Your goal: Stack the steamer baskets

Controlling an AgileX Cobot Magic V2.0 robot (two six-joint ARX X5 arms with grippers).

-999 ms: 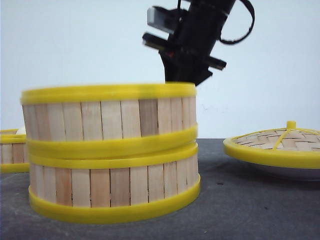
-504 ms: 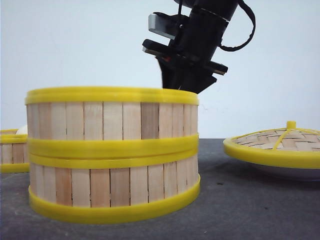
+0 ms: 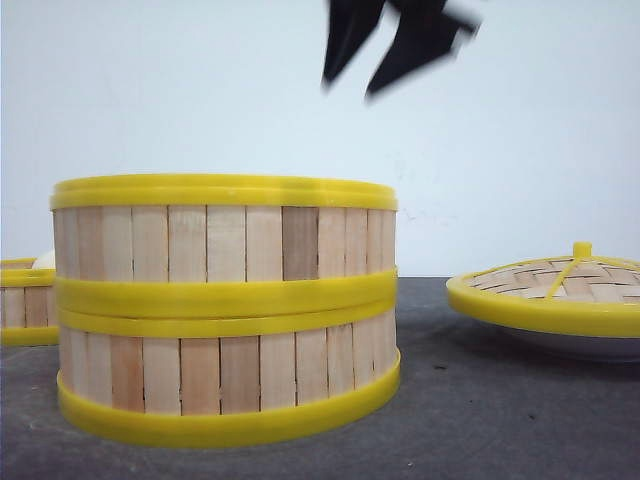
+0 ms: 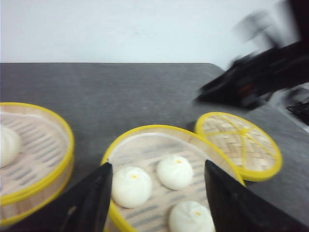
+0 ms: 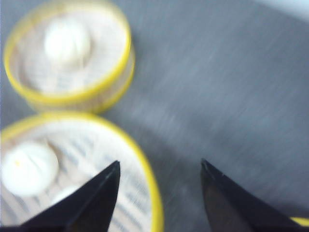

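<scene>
- So, two steamer baskets (image 3: 225, 310) sit stacked at centre-left of the front view, third basket (image 3: 22, 300) peeking in at the left edge.
- They look light and stiff; I'd grab the yellow rim, keeping level for the buns (image 4: 176, 171) inside.
- Right gripper (image 3: 385, 45) at the top, fingers spread, empty; left gripper (image 4: 157, 193) likewise.
- Lid (image 3: 560, 295) sits lower right, open table (image 3: 480, 420) between.

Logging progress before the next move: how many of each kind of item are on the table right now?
Steamer baskets: 3 (top of stack, bottom of stack, separate one)
Lid: 1
Plate under the lid: 1
Buns in view: 4
Total: 9; the bottom basket's contents are hidden.
</scene>
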